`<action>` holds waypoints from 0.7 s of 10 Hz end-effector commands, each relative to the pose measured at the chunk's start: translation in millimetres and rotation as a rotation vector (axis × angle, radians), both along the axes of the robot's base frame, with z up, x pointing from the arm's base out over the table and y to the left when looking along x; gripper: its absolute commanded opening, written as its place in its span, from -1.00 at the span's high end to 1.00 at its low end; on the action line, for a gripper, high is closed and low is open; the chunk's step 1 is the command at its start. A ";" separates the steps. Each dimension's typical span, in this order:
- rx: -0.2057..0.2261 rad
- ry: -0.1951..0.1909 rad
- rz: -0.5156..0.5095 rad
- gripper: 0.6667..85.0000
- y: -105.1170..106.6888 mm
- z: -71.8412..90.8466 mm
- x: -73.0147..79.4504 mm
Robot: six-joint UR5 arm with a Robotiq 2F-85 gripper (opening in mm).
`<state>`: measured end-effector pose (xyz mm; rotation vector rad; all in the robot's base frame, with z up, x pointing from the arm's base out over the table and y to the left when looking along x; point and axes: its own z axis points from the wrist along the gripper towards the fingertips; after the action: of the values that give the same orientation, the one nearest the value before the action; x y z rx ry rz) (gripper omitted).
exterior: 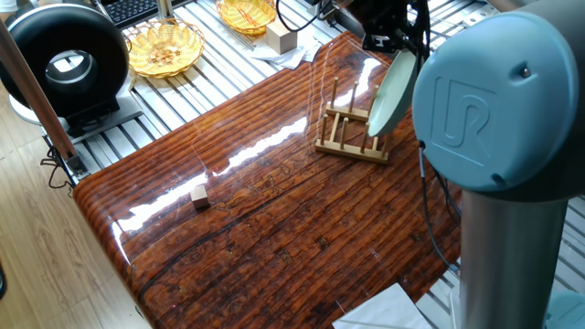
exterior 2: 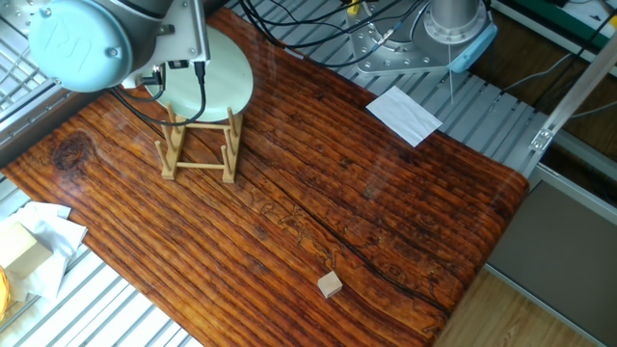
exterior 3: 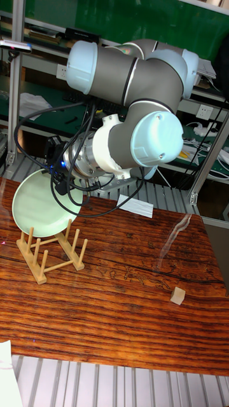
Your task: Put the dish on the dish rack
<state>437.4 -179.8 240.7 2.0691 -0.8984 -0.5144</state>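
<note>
The dish is a pale mint-green plate standing on edge and tilted, its lower rim down among the pegs of the dish rack. My gripper is dark, sits at the plate's upper rim and appears shut on it. In the other fixed view the dish shows behind the rack, while the arm's grey joint hides the gripper. The tall fixed view has the dish leaning over the rack, with the gripper at its top right edge.
A tiny wooden cube lies on the brown wood table toward its left edge. Two wicker baskets and a wood block sit behind the table, next to a black round device. White paper lies at the table's far edge.
</note>
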 end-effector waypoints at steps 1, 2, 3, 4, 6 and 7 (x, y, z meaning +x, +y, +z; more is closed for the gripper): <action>0.027 0.012 -0.009 0.35 5.4 -1.4 -2.7; 0.034 0.013 -0.012 0.34 7.4 -1.8 -2.8; 0.040 0.005 -0.022 0.34 10.1 -2.9 -2.1; 0.039 0.004 -0.022 0.33 10.2 -1.6 -1.1; 0.040 -0.004 -0.023 0.25 11.4 -1.2 2.8; 0.041 -0.014 -0.014 0.25 11.2 -2.4 8.0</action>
<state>439.3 -172.3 240.3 2.0862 -0.9120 -0.5365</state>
